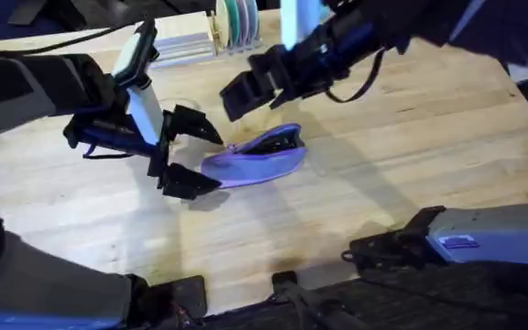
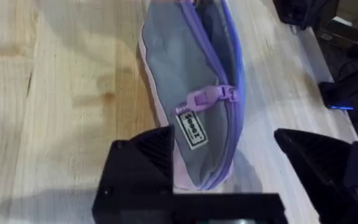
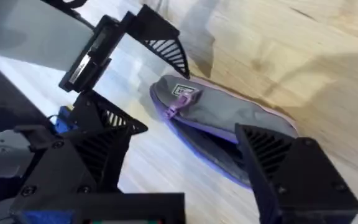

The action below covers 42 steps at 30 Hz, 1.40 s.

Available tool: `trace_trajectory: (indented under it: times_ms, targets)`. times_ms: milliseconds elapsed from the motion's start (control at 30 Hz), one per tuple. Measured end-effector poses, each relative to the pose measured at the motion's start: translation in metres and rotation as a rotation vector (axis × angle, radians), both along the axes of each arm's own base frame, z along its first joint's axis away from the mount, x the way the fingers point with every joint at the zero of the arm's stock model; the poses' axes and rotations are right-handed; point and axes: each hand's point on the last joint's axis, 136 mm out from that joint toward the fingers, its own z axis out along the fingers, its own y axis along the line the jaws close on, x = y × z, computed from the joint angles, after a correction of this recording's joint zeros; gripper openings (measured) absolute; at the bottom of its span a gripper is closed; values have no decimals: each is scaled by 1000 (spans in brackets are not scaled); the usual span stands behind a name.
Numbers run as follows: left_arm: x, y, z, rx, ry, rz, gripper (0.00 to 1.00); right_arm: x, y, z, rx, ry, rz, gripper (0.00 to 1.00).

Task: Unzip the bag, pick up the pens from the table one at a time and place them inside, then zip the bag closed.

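The lavender bag [image 1: 257, 156] lies on the table [image 1: 411, 137] with its zipper drawn open along most of its length. Its purple pull [image 2: 207, 98] sits near the end closest to my left gripper [image 1: 207, 160]. That gripper is open, one finger [image 2: 143, 167] on each side of the bag's [image 2: 191, 81] end, not closed on it. My right gripper [image 1: 246, 87] hovers open above and behind the bag [image 3: 229, 118], holding nothing. The pens are out of view.
A rack of coloured discs [image 1: 235, 20] and a white slatted piece [image 1: 186, 46] stand at the table's far edge. The right arm's base [image 1: 470, 243] lies along the front right. Bare planks stretch to the right of the bag.
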Motion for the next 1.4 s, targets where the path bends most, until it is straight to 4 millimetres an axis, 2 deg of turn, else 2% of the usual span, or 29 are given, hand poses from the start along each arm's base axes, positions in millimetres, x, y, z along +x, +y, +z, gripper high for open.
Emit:
trace_trajectory:
  times_ms: [267,433,700,867,1000,1200,1400]
  targets:
    - [1,2,0,-1,-1,7,995,-3,17,-3,-67,-48,-48,998]
    - [8,16,4,6,-12,60,995,-5,24,-3,-84,-68,-66,998]
    - [20,58,48,44,-198,220,995,-6,27,-6,-90,-49,-117,998]
    - [17,79,65,87,-258,295,995,-4,31,-26,-120,12,-146,998]
    - [13,88,71,103,-267,334,995,-8,47,-43,-143,38,-120,998]
    - [11,92,70,112,-249,346,995,-25,70,-57,-153,73,-87,998]
    - [10,92,70,113,-244,345,995,-29,73,-67,-175,115,-160,998]
